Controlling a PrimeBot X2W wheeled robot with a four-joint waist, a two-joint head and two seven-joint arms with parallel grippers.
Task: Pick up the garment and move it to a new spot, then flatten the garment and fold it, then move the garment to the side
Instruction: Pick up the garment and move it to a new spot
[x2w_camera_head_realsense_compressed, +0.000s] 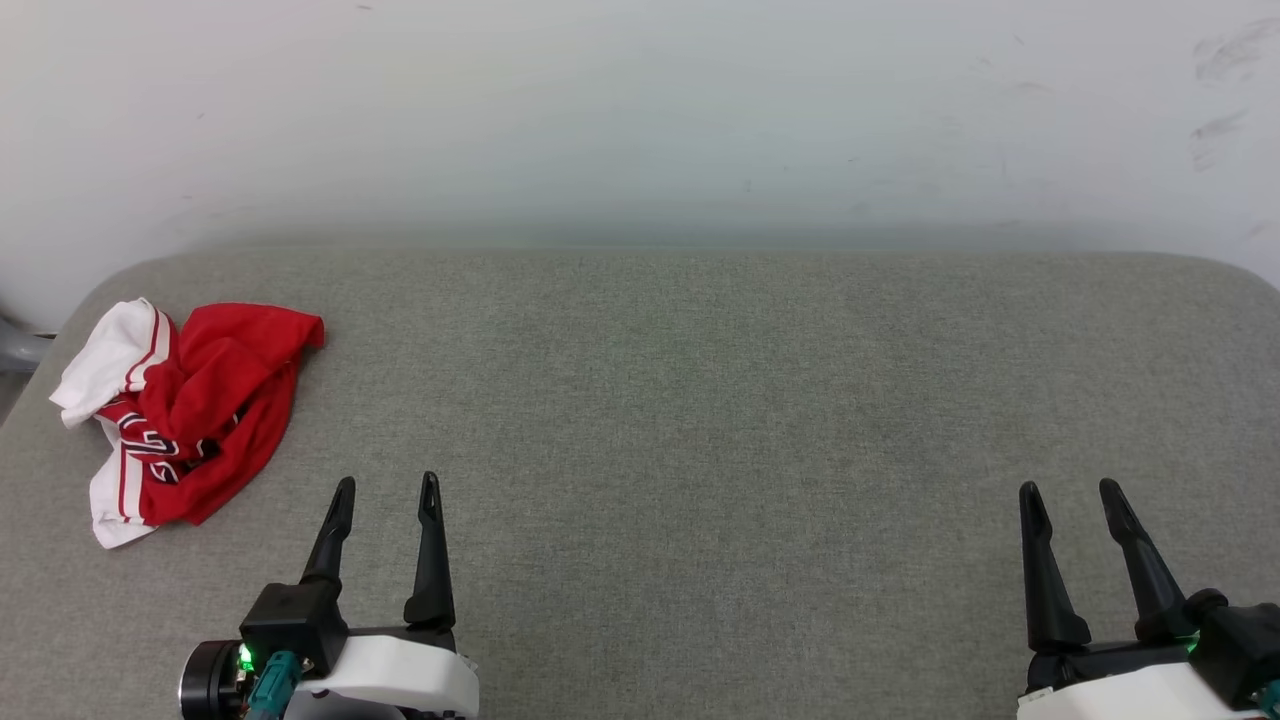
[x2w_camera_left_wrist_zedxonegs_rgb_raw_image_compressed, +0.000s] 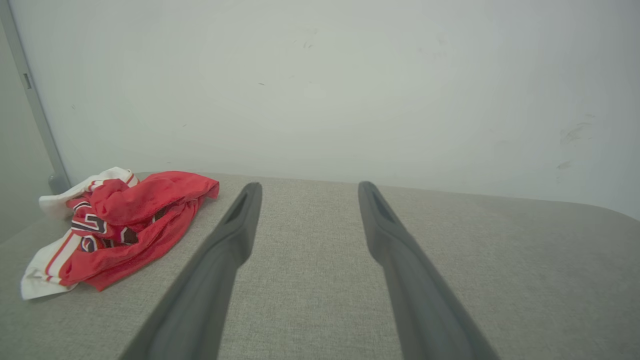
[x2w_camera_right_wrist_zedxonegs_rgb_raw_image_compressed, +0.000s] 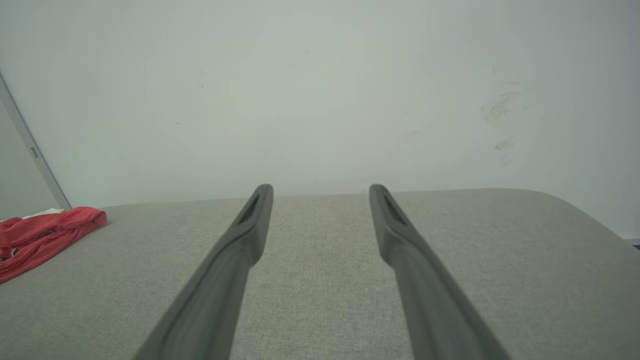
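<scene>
Garment: the garment (x2w_camera_head_realsense_compressed: 190, 410) lies in a crumpled heap at the far left of the surface (x2w_camera_head_realsense_compressed: 700, 400), close to its left edge. Red cloth is bunched over itself, with a white sleeve and striped trim poking out and bits of black lettering showing in the folds. Nothing touches it.
Why it lies so: a loose heap like this looks dropped rather than laid, and it sits too near the edge to be spread out there. That fits the task's order of lifting it to a new spot first.
Left end effector: the left end effector (x2w_camera_head_realsense_compressed: 387, 487) hovers well above the surface at the near edge with its fingers spread wide, holding nothing and pointing at the wall (x2w_camera_head_realsense_compressed: 640, 110). The garment is near, off to its left and farther back. This arm is probably the one to reach first.
Middle: a bare grey stretch between the arms, likely the place for flattening and folding.
Right end effector: the right end effector (x2w_camera_head_realsense_compressed: 1070, 490) is also wide and empty, at the near right, well apart from the garment. It looks parked ready to help once the cloth is moved.
Progress: the first pick has not begun.
</scene>
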